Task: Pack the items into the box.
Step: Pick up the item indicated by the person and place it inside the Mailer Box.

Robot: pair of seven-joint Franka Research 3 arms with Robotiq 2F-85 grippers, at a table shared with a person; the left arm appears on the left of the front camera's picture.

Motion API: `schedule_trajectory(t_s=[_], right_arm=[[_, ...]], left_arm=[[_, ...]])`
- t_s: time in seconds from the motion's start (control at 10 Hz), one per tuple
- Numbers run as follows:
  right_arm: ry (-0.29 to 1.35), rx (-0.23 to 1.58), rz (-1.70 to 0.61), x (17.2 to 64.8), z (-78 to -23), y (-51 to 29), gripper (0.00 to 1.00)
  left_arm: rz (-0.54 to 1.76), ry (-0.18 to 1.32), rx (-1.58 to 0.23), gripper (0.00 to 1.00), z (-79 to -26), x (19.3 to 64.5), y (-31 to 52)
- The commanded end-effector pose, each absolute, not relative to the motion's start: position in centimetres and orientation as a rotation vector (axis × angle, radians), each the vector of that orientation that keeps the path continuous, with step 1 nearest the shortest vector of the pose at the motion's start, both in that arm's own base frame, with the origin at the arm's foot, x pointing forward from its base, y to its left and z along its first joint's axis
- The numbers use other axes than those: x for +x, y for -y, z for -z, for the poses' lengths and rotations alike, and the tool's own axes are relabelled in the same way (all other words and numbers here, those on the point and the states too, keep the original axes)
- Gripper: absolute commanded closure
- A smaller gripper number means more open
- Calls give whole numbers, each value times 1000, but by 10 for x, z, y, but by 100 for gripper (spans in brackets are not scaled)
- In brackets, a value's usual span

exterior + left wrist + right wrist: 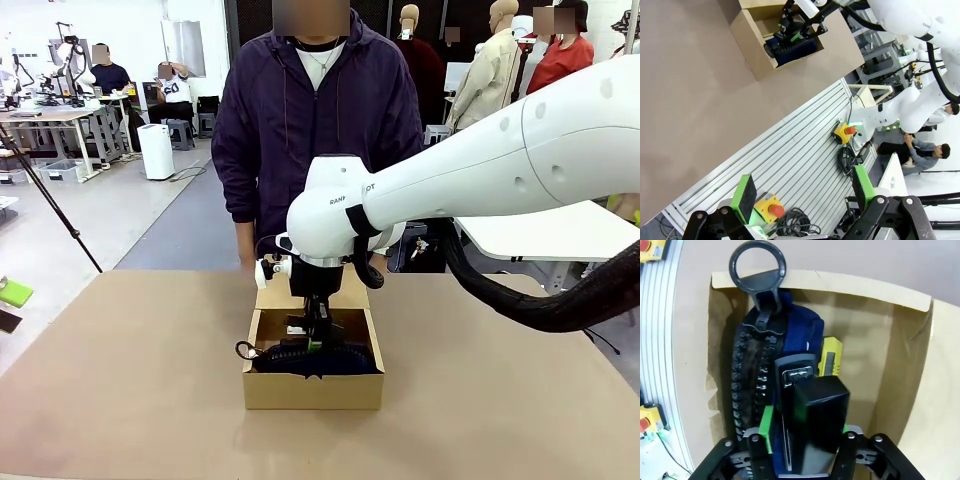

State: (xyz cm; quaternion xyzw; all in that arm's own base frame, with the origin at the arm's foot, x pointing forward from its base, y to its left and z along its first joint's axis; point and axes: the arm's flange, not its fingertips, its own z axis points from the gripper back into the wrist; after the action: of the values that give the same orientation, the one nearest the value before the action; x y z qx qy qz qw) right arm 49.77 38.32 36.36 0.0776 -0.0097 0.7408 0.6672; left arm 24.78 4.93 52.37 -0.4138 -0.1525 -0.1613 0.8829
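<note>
Small brown cardboard box (pixel 312 392) sits on the tan table (pixel 130 380), flap lid open toward the far side. Dark navy zippered pouch (pixel 322 361) lies inside along the near wall, its ring loop (pixel 243 350) over the left wall. Right end effector (pixel 315 335) reaches down into the box. Person in dark purple jacket (pixel 300 120) stands behind.

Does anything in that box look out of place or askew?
Only one thing: the navy pouch stands zipper-up in the box, and its ring loop pokes over the wall's rim, outside the box. Closing the box might catch it. Nothing looks spilled or damaged.
</note>
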Motion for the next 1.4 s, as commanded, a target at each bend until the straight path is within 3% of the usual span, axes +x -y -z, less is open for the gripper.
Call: schedule_trajectory(t_s=[0.0, 0.6, 1.0, 1.2, 1.3], right_arm=[[22, 198, -1660, 491, -362, -377, 0], [56, 172, -1608, 498, -369, -363, 0], [182, 149, -1500, 510, -419, -303, 0], [205, 290, -1446, 503, -462, -243, 0], [165, 456, -1341, 493, -486, -216, 0]], left_arm=[[349, 324, -859, 0, -522, 247, -52], [349, 324, -859, 0, -522, 247, -52], [349, 324, -859, 0, -522, 247, -52], [349, 324, -859, 0, -522, 247, -52], [349, 324, -859, 0, -522, 247, -52]])
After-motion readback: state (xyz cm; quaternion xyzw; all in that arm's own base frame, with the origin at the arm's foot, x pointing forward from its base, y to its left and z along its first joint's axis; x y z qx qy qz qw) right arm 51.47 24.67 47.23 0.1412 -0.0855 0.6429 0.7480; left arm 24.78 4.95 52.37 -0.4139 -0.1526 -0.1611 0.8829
